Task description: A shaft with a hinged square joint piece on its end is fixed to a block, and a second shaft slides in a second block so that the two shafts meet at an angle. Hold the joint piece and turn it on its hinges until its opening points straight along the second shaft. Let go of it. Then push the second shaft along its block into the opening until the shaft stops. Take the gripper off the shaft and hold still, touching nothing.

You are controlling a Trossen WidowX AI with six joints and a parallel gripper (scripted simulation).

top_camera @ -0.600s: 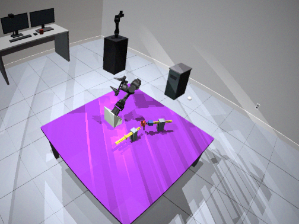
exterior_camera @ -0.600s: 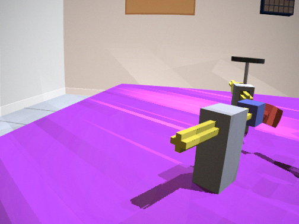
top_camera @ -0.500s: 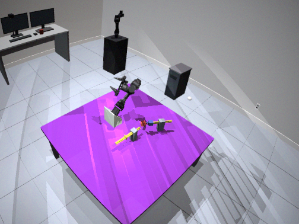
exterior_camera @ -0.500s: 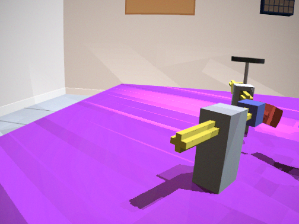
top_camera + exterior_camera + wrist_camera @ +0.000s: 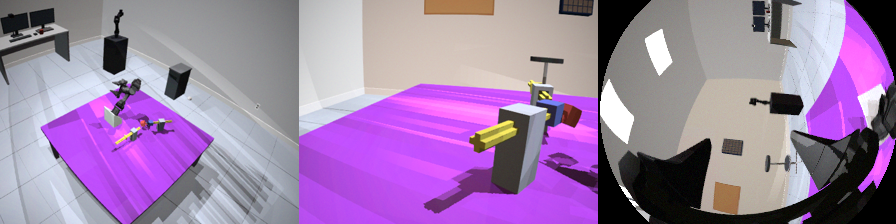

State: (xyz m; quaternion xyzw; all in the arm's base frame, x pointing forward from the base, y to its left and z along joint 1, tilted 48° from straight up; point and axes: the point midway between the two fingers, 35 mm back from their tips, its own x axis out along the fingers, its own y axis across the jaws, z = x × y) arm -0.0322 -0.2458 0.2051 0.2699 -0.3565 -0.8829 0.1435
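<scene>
My gripper [image 5: 111, 86] [image 5: 751, 136] is open and empty, high above the table's far side, well away from the shafts. The first shaft [image 5: 168, 121] [image 5: 495, 135] passes through its grey block [image 5: 161, 125] [image 5: 513, 148]. On its end is the hinged joint, with a blue part [image 5: 150, 123] [image 5: 551, 112] and a red square piece [image 5: 143, 123] [image 5: 573, 115]. The red piece is tilted relative to the blue part; its opening cannot be made out. The second shaft [image 5: 121, 140] [image 5: 545, 95] sits in the second grey block [image 5: 133, 135] [image 5: 535, 95]. Its inner end is a little apart from the red piece.
The arm [image 5: 127, 97] rises from beside an upright pale panel [image 5: 111, 117] on the purple table [image 5: 118, 184] [image 5: 388, 166]. The panel stands to the left of the joint in the top view. A dark cabinet [image 5: 178, 81] and a black pedestal [image 5: 115, 54] [image 5: 786, 103] stand beyond the table.
</scene>
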